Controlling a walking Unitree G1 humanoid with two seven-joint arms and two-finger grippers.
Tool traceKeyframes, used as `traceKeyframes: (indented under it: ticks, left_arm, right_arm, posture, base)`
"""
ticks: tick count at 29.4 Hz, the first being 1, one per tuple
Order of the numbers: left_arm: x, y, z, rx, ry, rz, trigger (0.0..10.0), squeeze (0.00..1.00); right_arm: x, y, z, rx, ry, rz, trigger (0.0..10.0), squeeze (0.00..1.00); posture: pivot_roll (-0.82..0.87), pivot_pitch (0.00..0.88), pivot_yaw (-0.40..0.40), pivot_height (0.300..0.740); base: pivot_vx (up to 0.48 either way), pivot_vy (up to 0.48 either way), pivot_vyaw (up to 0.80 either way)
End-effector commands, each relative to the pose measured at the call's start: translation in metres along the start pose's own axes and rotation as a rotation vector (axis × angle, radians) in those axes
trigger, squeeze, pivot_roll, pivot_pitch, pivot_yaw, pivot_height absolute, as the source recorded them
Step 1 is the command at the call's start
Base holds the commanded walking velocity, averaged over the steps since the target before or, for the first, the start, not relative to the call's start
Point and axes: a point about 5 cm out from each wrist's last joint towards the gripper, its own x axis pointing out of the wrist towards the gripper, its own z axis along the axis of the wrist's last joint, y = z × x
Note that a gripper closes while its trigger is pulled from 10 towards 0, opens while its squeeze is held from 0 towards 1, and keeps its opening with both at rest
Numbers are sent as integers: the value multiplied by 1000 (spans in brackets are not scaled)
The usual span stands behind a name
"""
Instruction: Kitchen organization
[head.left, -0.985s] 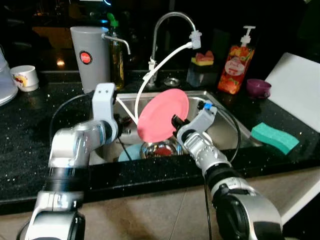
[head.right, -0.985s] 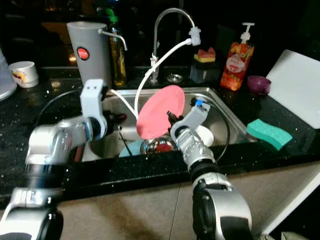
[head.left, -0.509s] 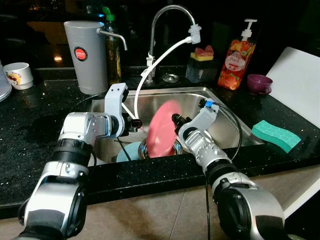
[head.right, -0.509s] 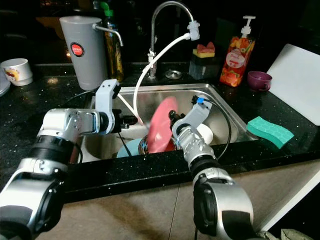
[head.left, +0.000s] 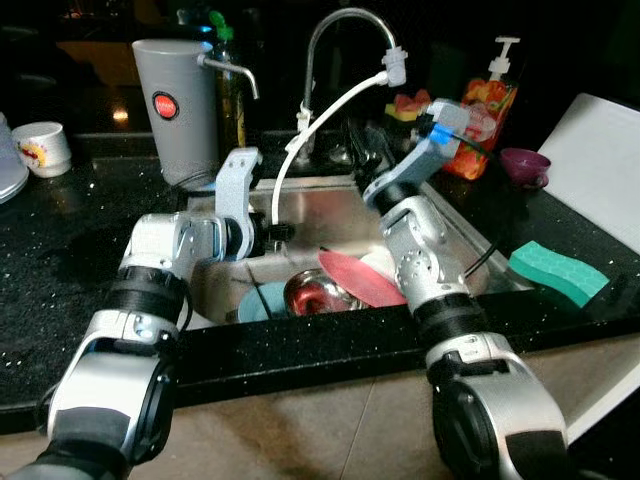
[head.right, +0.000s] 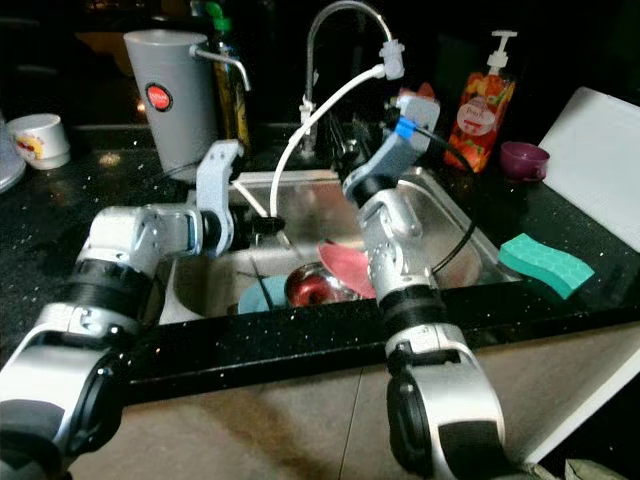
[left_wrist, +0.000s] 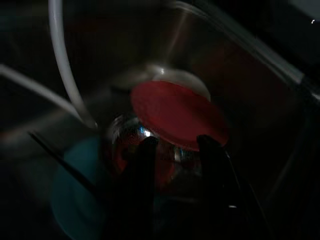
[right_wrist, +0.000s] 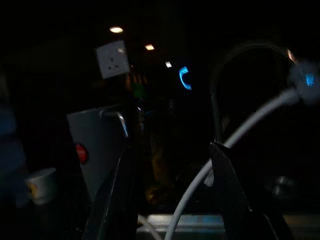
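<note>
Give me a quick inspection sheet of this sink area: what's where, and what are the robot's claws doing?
Surface: black speckled counter around a steel sink.
Job's things: pink plate lying tilted in the sink on a steel bowl; teal dish beside them.
Clutter: grey dispenser, white cup, soap bottle, purple cup, green sponge.
Grippers: left gripper open above the bowl; right gripper open, raised toward the faucet.
Cables: white hose from faucet into sink.
Surroundings: dark.

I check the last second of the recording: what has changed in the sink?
The right tool let go of the pink plate, which now lies tilted on the dishes in the sink, then rose toward the faucet, open. The left tool stayed over the sink.
</note>
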Motion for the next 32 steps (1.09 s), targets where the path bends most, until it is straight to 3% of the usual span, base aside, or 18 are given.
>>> traceKeyframes:
  ticks: [1, 2, 3, 4, 7, 8, 10, 12, 19, 20, 21, 24, 32]
  left_arm:
    - [-4, -1, 0, 59, -13, 15, 10000, 0]
    - [-6, -2, -1, 76, -20, 32, 10000, 0]
    - [-8, -4, -3, 163, -31, 83, 10000, 0]
    - [-8, -4, -3, 163, -31, 83, 10000, 0]
    - [-12, -7, -3, 317, -62, 195, 10000, 0]
    - [-12, -7, -3, 317, -62, 195, 10000, 0]
    - [-17, -9, 3, 300, -90, 316, 10000, 0]
    - [-20, -10, 6, 292, -99, 363, 10000, 0]
    - [-28, -15, 11, 275, -173, 342, 10000, 0]
    - [-30, -17, 12, 282, -235, 340, 10000, 0]
    - [-30, -17, 12, 282, -235, 340, 10000, 0]
    - [-33, -19, 3, 304, -289, 367, 10000, 0]
    - [-41, -17, -15, 306, -331, 462, 10000, 0]
  right_arm:
    - [-4, -3, 9, -48, -18, -3, 10000, 0]
    - [-8, -7, 12, -62, -24, -17, 10000, 0]
    - [-18, -13, 15, -80, -36, -45, 10000, 0]
    - [-18, -13, 15, -80, -36, -45, 10000, 0]
    - [-30, -22, 16, -80, -34, -118, 10000, 0]
    - [-30, -22, 16, -80, -34, -118, 10000, 0]
    - [-41, -25, 16, -129, -16, -177, 10000, 0]
    - [-46, -25, 16, -169, -4, -199, 10000, 0]
    - [-56, -23, 11, -211, 37, -206, 10000, 0]
    - [-60, -23, 9, -221, 56, -214, 10000, 0]
    - [-60, -23, 9, -221, 56, -214, 10000, 0]
    - [-74, -27, 3, -231, 98, -256, 10000, 0]
    - [-89, -24, -6, -218, 165, -301, 10000, 0]
  posture:
    - [244, 123, -38, 740]
    - [243, 121, -44, 740]
    - [251, 119, -49, 740]
    - [251, 119, -49, 740]
    - [251, 126, -54, 740]
    - [251, 126, -54, 740]
    - [237, 141, -55, 740]
    - [232, 143, -61, 740]
    - [201, 131, -54, 740]
    - [194, 128, -50, 740]
    - [194, 128, -50, 740]
    - [186, 119, -51, 740]
    - [164, 122, -67, 740]
  base:
    - [0, 0, 0]
    - [0, 0, 0]
    - [0, 0, 0]
    - [0, 0, 0]
    - [0, 0, 0]
    - [0, 0, 0]
    - [0, 0, 0]
    - [0, 0, 0]
    - [0, 0, 0]
    - [0, 0, 0]
    - [0, 0, 0]
    - [0, 0, 0]
    - [0, 0, 0]
